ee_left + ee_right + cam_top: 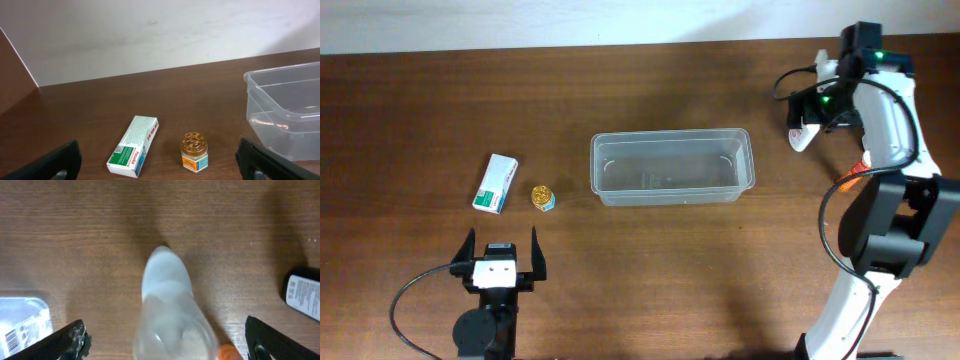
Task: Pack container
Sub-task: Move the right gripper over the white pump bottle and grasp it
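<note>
Count, left to right on the table: 1 green-and-white carton (pixel 496 184), 1 small gold-lidded jar (pixel 542 197), 1 clear plastic container (pixel 670 170), 1 white bottle (pixel 167 305). The right wrist view adds 1 dark labelled item (pixel 304 294) at its right edge.

Left arm (pixel 480 325): a black round joint housing carries a white rectangular block with two dark marks. The left gripper (pixel 503 238) has two black tapering fingers (pixel 535 255). A black cable (pixel 415 290) loops out from the block's 9 o'clock side.

Right arm (pixel 892 120): white rounded links alternate with black boxy joint housings (pixel 890 225). Green indicator lights (pixel 825 98) are lit. A second black cable (pixel 822 222) arcs along the 9 o'clock side. The right-arm fingers (pixel 70 341) are black with a rough, speckled edge.
</note>
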